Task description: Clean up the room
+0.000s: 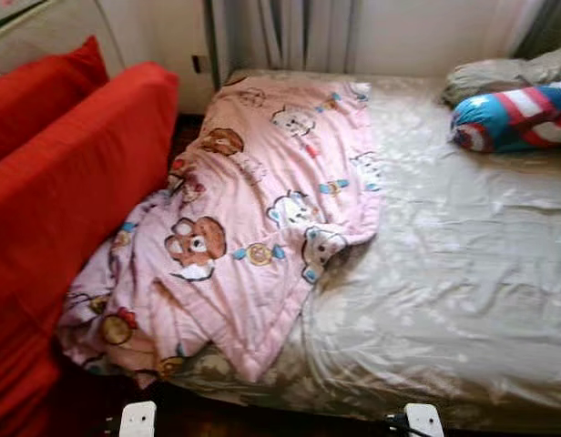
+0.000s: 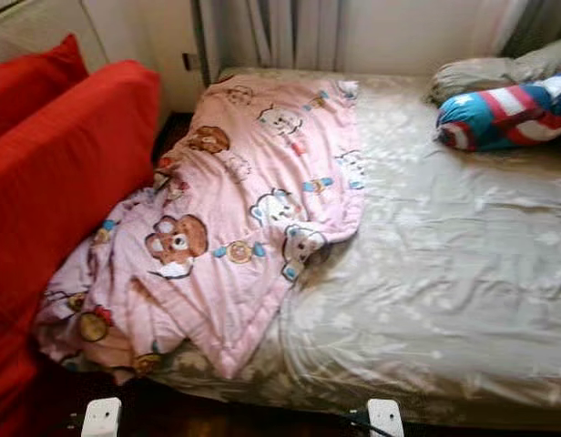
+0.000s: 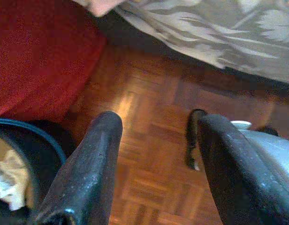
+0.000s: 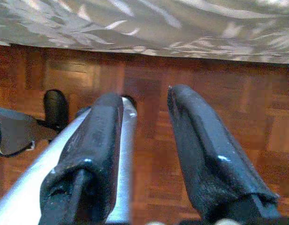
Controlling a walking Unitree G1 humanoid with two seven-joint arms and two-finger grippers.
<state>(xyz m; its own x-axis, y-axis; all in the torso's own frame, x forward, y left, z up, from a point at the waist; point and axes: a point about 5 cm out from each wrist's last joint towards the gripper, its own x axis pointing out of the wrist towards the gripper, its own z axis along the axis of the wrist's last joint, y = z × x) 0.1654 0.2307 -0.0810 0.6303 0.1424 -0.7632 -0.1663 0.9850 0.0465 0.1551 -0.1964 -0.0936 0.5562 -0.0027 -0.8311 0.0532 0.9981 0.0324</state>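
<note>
A pink blanket (image 1: 253,209) printed with cartoon bears lies crumpled over the left half of the bed (image 1: 463,273). Its lower corner hangs off the bed's near-left edge toward the floor. The beige sheet on the right half is bare and wrinkled. My left gripper (image 3: 158,140) hangs low over the parquet floor (image 3: 149,122) beside the bed, open with nothing between its fingers. Near the bed's front edge my right gripper (image 4: 144,108) also hangs over the floor, open and holding nothing.
A red sofa (image 1: 62,182) with a red cushion (image 1: 44,82) stands tight against the bed's left side. A striped blue, red and white pillow (image 1: 513,118) and a beige pillow (image 1: 494,77) lie at the bed's far right. A blue-rimmed dark bin (image 3: 22,154) sits by the sofa.
</note>
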